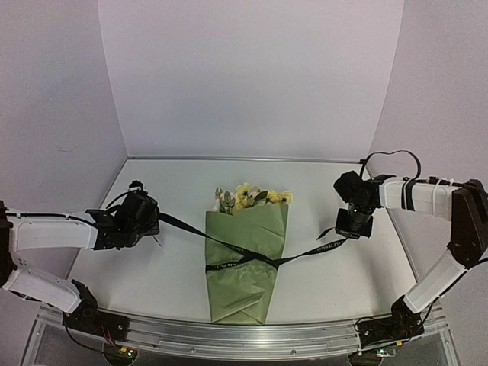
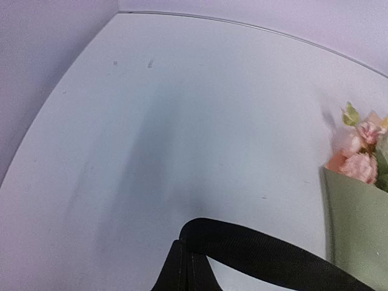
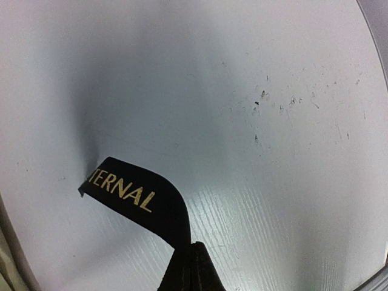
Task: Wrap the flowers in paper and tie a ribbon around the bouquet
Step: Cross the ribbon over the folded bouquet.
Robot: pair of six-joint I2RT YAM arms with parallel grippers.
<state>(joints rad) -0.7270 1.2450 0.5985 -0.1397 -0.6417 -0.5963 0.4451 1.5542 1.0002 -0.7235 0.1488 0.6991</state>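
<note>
Tabletop (image 1: 171,267): white, walled on three sides.

Bouquet (image 1: 245,290): lies flat at mid-tabletop, its narrow folded end close to the near edge and its wide end towards the far edge. The left wrist view catches its upper part at the right side of the picture (image 2: 357,233).

Paper (image 1: 263,229): olive-green, wrapped as a cone around the stems, folds showing at the narrow end.

Flowers (image 1: 252,197): pale yellow and cream heads with green leaves, sticking out of the wide end. They look pinkish in the left wrist view (image 2: 362,165).

Ribbon (image 1: 229,248): black with pale lettering. Two strands cross the paper around its middle and meet at its right-hand edge. One end runs off towards the left edge of the tabletop, the other towards the right edge.

Left gripper (image 1: 156,223): near the left edge, clenched on the ribbon, which loops out of the closed fingertips (image 2: 182,270).

Right gripper (image 1: 348,233): near the right edge, clenched on the other end. A short tail (image 3: 130,195) reading "TERNAL" curls out of it.
</note>
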